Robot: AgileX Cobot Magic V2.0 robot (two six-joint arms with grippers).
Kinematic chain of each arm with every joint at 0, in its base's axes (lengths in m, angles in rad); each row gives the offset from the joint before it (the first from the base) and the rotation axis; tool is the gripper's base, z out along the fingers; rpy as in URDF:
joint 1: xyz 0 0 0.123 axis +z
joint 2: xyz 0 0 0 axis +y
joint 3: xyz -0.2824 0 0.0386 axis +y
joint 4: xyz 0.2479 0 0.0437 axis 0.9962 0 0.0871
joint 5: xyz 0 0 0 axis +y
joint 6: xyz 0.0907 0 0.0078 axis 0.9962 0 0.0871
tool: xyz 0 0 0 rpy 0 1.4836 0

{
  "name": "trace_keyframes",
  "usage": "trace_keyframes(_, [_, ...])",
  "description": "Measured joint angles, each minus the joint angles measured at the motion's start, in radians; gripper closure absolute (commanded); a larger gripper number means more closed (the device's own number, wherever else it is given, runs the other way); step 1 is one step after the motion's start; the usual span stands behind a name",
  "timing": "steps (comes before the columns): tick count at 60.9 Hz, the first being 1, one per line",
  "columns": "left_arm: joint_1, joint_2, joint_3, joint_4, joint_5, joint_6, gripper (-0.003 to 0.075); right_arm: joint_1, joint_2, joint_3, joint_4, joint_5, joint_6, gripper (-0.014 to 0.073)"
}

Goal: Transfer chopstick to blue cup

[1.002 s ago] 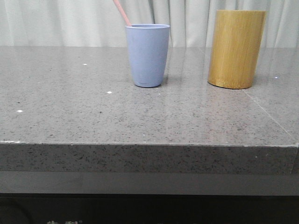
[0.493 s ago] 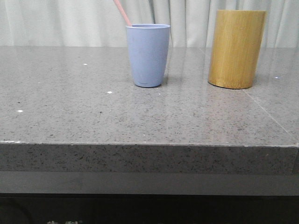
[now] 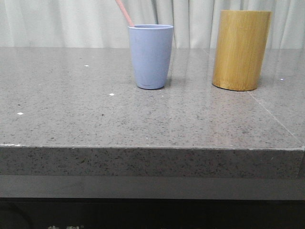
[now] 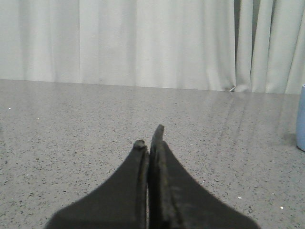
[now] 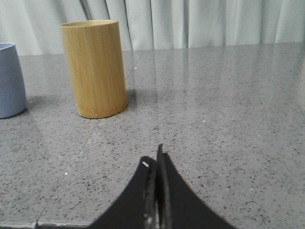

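Chopstick [image 3: 124, 13] (thin, pink) leans inside matte blue cup [image 3: 150, 56]; both pincers pressed together.

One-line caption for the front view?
Pink chopstick leaning in the blue cup, bamboo cylinder to its right on the grey stone table.

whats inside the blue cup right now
A thin pale pink chopstick stands in the small matte pale blue-grey cup, leaning left and sticking out above the rim. Its lower part and anything else inside are hidden by the opaque cup wall.
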Motion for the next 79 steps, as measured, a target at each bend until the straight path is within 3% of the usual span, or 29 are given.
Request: trace_keyframes(79, [0.0,0.0,0.0,0.0,0.0,0.0,0.0739,-0.043,0.0,0.0,0.006,-0.008,-0.021,0.0662])
